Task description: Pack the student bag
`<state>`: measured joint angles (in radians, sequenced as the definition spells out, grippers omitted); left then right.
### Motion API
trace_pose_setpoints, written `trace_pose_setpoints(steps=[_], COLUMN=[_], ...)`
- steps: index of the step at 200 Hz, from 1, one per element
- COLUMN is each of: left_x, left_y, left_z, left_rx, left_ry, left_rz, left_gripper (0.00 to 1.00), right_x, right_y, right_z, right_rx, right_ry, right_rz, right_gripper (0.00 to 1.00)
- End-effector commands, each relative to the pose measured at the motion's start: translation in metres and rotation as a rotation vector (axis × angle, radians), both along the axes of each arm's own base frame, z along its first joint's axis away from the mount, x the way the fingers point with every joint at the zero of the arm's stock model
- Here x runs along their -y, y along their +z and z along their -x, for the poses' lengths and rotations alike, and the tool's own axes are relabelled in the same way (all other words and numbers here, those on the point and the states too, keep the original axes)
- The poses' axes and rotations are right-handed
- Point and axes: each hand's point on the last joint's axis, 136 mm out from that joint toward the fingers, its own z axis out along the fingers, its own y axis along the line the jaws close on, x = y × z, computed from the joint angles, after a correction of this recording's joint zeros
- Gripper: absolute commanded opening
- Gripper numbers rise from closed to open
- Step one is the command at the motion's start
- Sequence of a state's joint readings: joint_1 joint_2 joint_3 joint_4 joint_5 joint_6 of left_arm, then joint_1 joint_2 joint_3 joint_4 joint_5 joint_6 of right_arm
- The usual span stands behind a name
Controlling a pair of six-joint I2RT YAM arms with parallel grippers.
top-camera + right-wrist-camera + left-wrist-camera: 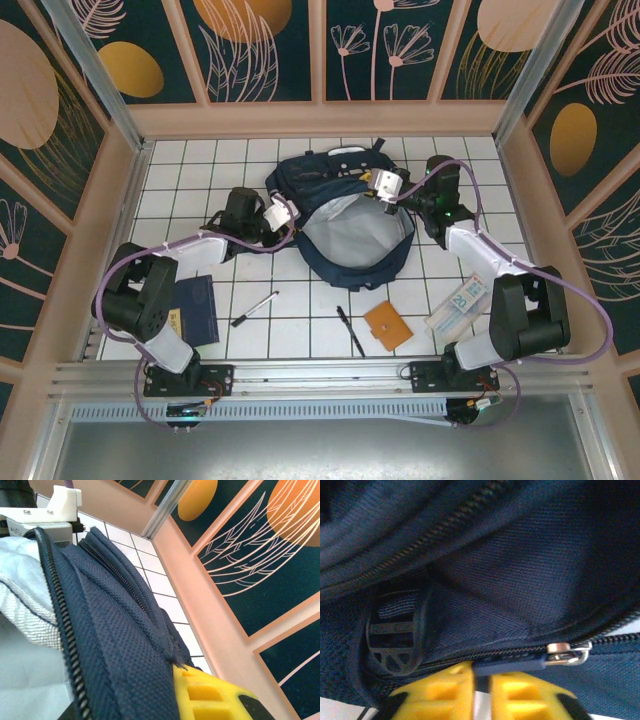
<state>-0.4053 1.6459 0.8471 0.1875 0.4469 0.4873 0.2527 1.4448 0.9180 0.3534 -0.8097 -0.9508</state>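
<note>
Both tools clamped on the open bag at the back of the worktop.

The bag [312,182] lies mid-back on the white tiled worktop [180,180], its mouth gaping toward the arms with pale grey lining showing. The left tool [289,212] is at the bag's left rim. In the left wrist view its yellow fingers [451,690] stand almost together, pinching the end of the dark zip pull [509,664]. The right tool [386,187] is at the right rim, closed narrow on the bag. In the right wrist view navy fabric lies against its yellow finger [210,696]. Near the arms, apart from the bag, lie a notebook [195,308], a white pen [255,309], a black pen [350,331], an orange card [387,326] and a clear packet [458,302].
</note>
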Motion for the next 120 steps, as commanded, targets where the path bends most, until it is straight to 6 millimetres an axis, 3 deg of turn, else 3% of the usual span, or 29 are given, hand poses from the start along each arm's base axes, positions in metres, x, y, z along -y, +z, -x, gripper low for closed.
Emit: trace_pose_setpoints(steps=[1,34,71,120], left_x=[0.012,-0.012,-0.042,-0.063], left_y=[0.031,0.021,0.018,0.007], left_z=[0.002,-0.001,-0.016,-0.058], left_rx=[0.120,0.129,0.114,0.032], left_ry=[-0.089,-0.016,0.073,0.213], left_rz=[0.058,0.002,-0.009,-0.051], left_gripper=[0.00,0.00,0.00,0.00], right_x=[-0.004,0.000,0.002,-0.001], right_y=[0.033,0.014,0.009,0.003], right_z=[0.017,0.016,0.021,0.029], right_rx=[0.112,0.084,0.075,0.082], right_ry=[0.061,0.052,0.065,0.094], right_rz=[-0.037,0.043,0.072,0.073], right_gripper=[0.00,0.00,0.00,0.00])
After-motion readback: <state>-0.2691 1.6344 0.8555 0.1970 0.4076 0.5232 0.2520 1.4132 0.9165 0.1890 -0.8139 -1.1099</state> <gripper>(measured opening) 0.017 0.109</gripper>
